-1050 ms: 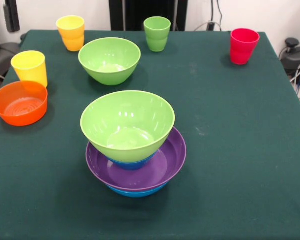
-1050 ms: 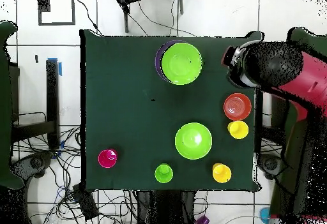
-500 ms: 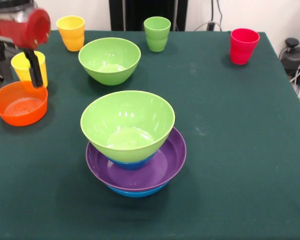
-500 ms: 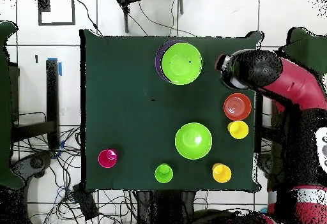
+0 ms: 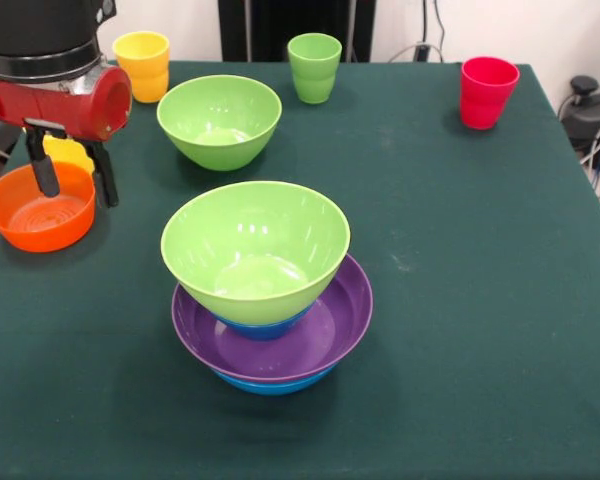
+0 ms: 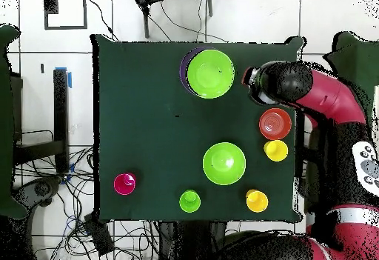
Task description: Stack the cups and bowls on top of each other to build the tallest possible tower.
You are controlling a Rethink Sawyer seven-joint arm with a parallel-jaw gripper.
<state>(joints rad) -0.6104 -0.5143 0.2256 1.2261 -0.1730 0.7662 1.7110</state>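
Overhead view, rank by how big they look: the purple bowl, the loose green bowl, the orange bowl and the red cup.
1. purple bowl, though largely covered by a green bowl nested above it
2. loose green bowl
3. orange bowl
4. red cup

The small orange bowl [image 6: 275,123] sits by the table's [image 6: 141,124] edge. The arm's round black end [image 6: 277,84] is just beside it. The yellow cup [image 6: 275,150] is just beside it too, on the other side.

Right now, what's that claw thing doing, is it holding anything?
Gripper: open and empty, its two fingers hanging apart at the orange bowl.
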